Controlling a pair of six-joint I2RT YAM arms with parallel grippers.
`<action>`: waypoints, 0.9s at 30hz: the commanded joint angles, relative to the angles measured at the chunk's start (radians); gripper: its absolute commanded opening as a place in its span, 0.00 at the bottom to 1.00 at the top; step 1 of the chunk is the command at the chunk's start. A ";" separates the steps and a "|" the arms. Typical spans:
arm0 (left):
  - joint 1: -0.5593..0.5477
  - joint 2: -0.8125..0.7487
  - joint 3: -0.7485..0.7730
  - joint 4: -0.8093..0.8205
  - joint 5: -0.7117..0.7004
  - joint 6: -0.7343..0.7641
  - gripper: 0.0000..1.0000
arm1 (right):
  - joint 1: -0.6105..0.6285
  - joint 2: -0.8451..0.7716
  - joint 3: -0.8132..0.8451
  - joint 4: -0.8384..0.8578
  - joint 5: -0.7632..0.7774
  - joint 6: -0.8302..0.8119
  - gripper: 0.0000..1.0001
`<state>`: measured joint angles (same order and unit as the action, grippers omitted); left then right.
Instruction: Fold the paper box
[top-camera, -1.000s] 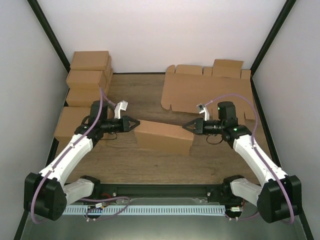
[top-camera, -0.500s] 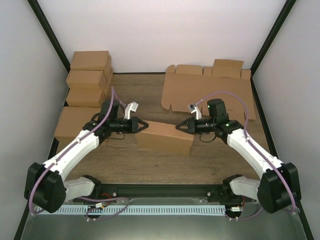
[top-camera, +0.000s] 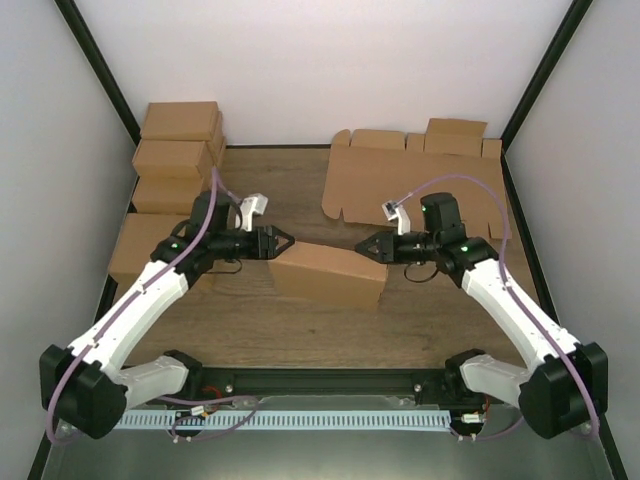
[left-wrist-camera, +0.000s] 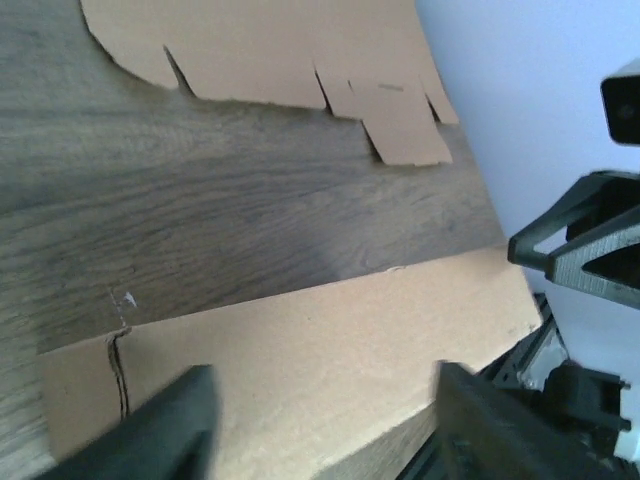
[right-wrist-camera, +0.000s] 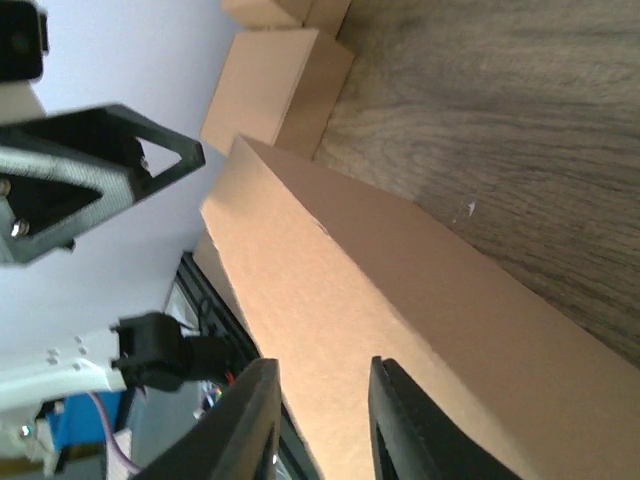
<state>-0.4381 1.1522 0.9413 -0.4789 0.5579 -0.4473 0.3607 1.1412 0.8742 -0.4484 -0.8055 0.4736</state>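
Observation:
The paper box (top-camera: 330, 272) lies mid-table, a brown cardboard mailer whose lid slopes up toward the far edge. My left gripper (top-camera: 283, 240) hovers at its far left corner, open, the fingers spread wide over the lid (left-wrist-camera: 300, 360) with nothing between them. At the far right corner my right gripper (top-camera: 364, 245) is open by a narrower gap, above the lid's top (right-wrist-camera: 350, 320), holding nothing. Each wrist view shows the other gripper across the box: the right gripper (left-wrist-camera: 585, 250) and the left gripper (right-wrist-camera: 100, 180).
Flat notched cardboard sheets (top-camera: 400, 185) lie at the back right and also show as sheets (left-wrist-camera: 270, 50) in the left wrist view. Brown cartons (top-camera: 175, 150) are stacked at the back left. The arm bases and a black rail (top-camera: 330, 380) line the near edge.
Both grippers were shut on nothing and have opened, the left wide, the right a little. Both tips closed in on the box's far corners and rose slightly. The box has stayed put.

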 joint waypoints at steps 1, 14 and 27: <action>0.002 -0.086 0.043 -0.089 -0.100 -0.005 0.76 | 0.000 -0.085 0.081 -0.118 0.113 -0.052 0.34; 0.008 -0.148 -0.074 -0.067 -0.160 -0.299 1.00 | 0.001 -0.275 -0.038 -0.155 0.372 -0.080 0.82; 0.008 -0.149 -0.172 0.005 -0.126 -0.196 0.91 | 0.000 -0.273 -0.185 -0.143 0.292 0.014 0.79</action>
<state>-0.4339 0.9829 0.7681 -0.5472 0.4038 -0.7227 0.3607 0.8864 0.7101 -0.5938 -0.4725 0.4557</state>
